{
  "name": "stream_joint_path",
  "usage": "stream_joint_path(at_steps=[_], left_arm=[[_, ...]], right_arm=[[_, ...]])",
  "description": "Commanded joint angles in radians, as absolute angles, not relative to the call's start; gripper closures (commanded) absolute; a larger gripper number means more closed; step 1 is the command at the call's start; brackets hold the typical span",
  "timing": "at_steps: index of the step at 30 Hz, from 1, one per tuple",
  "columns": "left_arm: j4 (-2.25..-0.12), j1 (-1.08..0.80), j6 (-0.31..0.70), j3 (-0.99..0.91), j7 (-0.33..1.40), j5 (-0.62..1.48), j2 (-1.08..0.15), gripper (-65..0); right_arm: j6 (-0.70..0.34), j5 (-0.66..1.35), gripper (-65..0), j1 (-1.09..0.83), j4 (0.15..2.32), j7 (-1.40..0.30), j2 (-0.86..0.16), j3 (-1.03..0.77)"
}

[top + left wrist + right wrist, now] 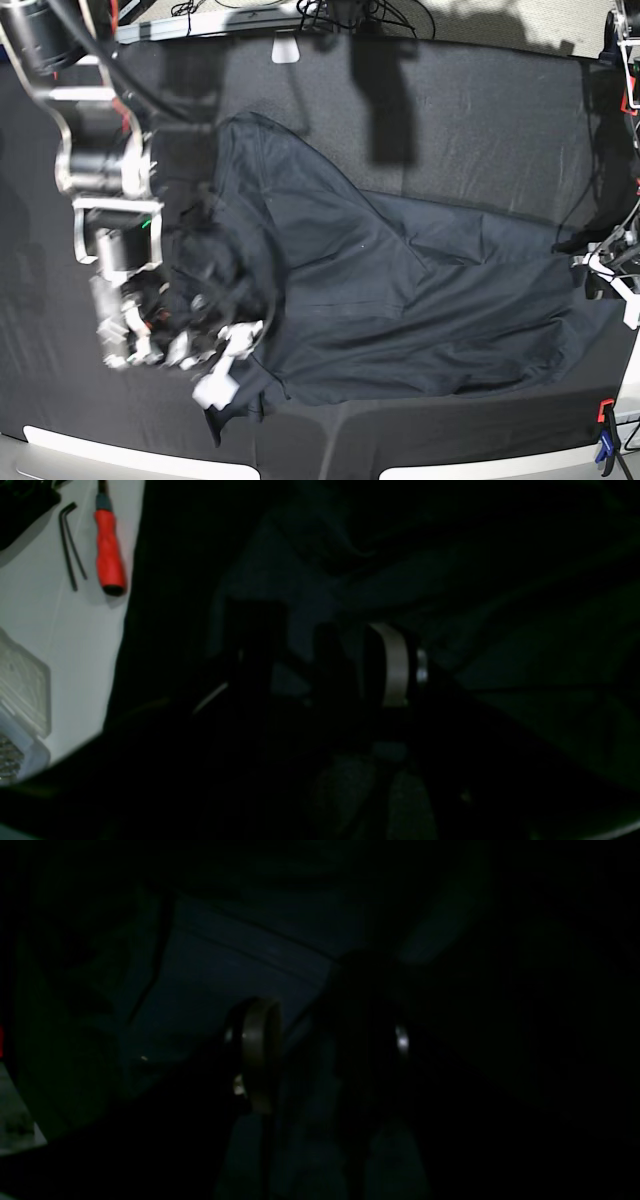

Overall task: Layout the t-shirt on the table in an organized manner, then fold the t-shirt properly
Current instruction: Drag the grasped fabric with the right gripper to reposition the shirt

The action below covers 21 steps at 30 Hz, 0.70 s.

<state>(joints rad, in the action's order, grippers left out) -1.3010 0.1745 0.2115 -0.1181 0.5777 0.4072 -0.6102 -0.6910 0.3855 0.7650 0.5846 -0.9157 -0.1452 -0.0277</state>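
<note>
The dark slate-blue t-shirt [400, 290] lies spread and creased across the middle of the black-clothed table [480, 100]. My right gripper [225, 365] is motion-blurred over the shirt's lower left corner. In the very dark right wrist view the gripper [320, 1040] hangs just above blue fabric [225, 975]. My left gripper [598, 268] is at the shirt's right edge, where the cloth bunches to a point. In the left wrist view the gripper [292, 650] is over dark fabric [450, 605]. Both views show the jaws part open.
A red-handled screwdriver [107, 550], hex keys [70, 545] and a clear plastic box [20, 695] lie on a white surface beside the table. A red and blue clamp [605, 440] grips the near right edge. The pale rim [60, 440] runs along the front.
</note>
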Motion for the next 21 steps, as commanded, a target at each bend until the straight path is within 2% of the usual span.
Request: stream_joint_path(at_steps=[1,15,21], left_arm=[[-1.315,0.196,0.211,-0.126,0.557,0.409,-0.632,-27.6],[-1.315,0.196,0.211,-0.126,0.557,0.409,-0.632,-27.6],[-1.315,0.196,0.211,-0.126,0.557,0.409,-0.632,-27.6]], right_arm=[[-0.698,0.385,-25.5,0.812,0.602,-0.886,-0.146,-0.030],[-0.698,0.115,-25.5,0.789,0.599,-0.719,-0.018,-0.030],[-0.624,0.050,-25.5,0.788,0.591,-0.718,-0.011,0.022]])
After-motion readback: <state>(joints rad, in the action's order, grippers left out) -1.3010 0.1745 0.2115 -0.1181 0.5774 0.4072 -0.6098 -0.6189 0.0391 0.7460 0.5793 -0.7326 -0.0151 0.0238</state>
